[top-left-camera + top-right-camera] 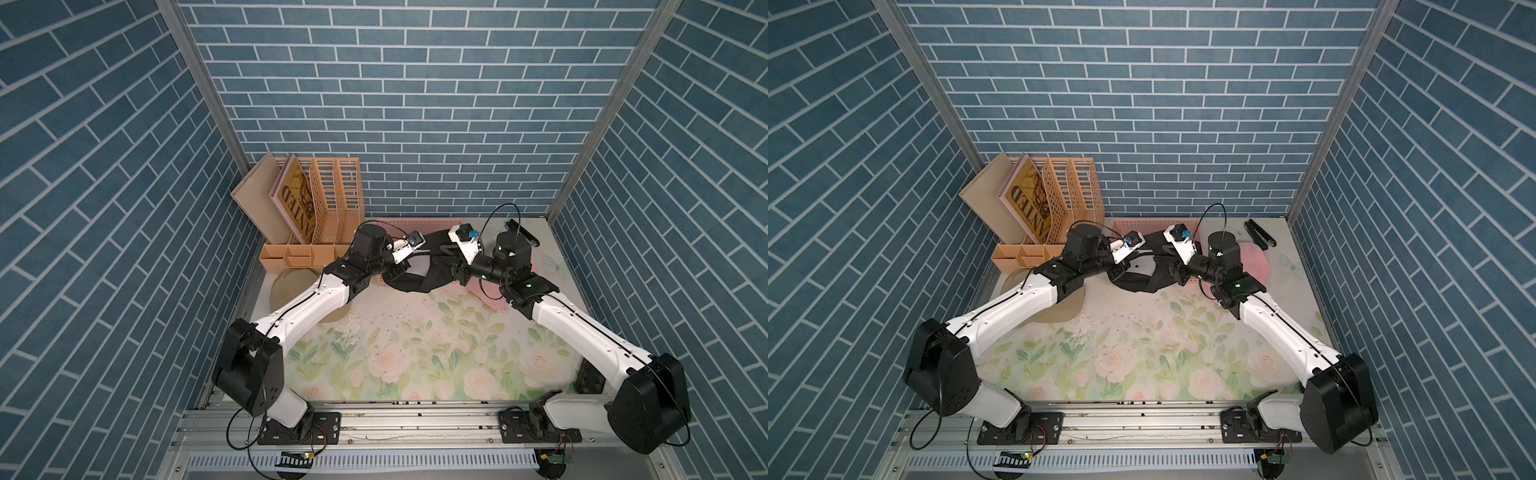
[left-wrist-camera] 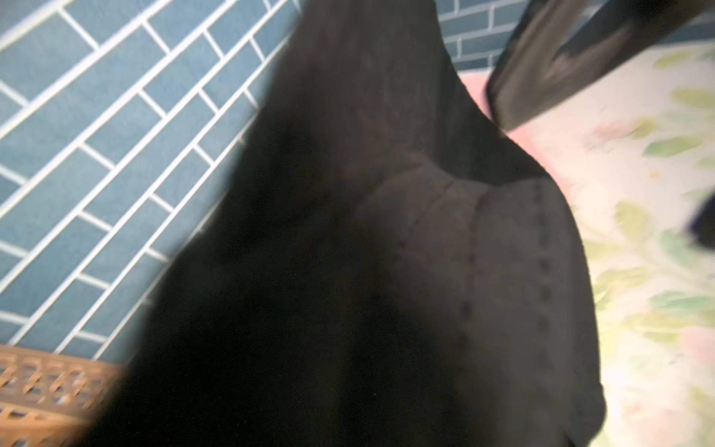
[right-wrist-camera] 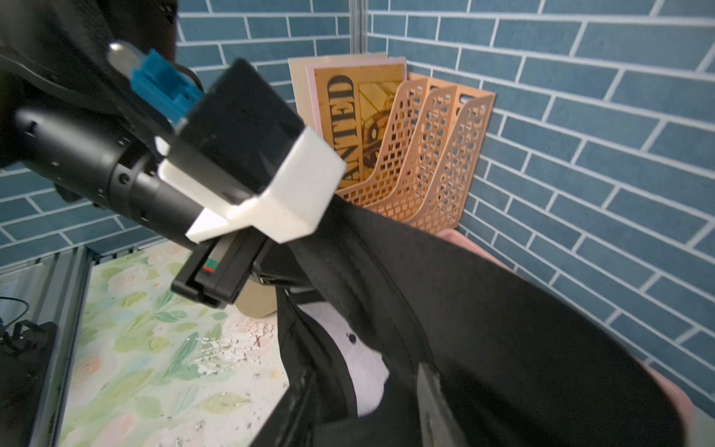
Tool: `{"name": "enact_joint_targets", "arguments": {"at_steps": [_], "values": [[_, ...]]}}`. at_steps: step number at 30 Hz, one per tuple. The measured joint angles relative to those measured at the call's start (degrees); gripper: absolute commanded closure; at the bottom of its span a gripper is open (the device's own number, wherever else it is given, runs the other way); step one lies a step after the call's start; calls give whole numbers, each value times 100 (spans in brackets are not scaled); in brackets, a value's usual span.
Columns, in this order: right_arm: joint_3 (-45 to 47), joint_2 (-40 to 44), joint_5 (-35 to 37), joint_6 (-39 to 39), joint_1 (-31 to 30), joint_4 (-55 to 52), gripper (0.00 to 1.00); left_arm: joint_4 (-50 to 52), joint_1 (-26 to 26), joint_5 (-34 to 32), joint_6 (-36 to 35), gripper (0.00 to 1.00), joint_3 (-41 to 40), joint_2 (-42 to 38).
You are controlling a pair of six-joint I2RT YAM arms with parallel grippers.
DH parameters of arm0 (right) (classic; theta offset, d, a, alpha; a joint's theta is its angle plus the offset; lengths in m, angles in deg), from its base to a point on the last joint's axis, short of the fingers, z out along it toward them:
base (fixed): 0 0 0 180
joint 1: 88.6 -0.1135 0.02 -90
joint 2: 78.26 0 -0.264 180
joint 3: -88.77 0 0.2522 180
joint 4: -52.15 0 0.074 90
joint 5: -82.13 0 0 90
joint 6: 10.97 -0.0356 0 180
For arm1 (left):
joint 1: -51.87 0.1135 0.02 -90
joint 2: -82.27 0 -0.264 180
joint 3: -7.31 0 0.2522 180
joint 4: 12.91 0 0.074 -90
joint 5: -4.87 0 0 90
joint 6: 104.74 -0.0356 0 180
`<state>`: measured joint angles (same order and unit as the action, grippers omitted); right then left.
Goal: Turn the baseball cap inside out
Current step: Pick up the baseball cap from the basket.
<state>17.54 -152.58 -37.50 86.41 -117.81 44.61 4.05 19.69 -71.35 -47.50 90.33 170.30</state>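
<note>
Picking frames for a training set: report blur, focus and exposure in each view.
Left wrist view: the black cap fills the frame, underexposed, and the gripper finger is blurred. Right wrist view: the left arm's camera mount is soft, the file rack sharp. Both top views: sharp and evenly lit.

Left arm (image 1: 303,303) and right arm (image 1: 582,324) inward, left pincer (image 3: 267,276) clamped, right pincer (image 3: 363,371) jaws apart

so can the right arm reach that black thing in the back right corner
Probably yes: the black thing lies uncovered on the table, close behind the wrist of the right arm. But the right gripper is at the baseball cap and would have to leave it first.
</note>
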Motion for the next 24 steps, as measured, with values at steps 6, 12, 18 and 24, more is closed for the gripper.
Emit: {"name": "enact_joint_targets", "arguments": {"at_steps": [6,12,18,24], "values": [[221,516,715,411,0,-745,47,564,-81,-717,-804,90,326,267],[170,693,1126,874,-4,-1185,44,1355,-514,-1349,-1615,88,772,678],[-280,455,1158,1419,-31,-1576,44,1840,-844,-1515,-1974,87,1005,798],[-595,195,981,1919,-35,-1891,44,1939,-861,-1523,-2065,87,1038,756]]}}
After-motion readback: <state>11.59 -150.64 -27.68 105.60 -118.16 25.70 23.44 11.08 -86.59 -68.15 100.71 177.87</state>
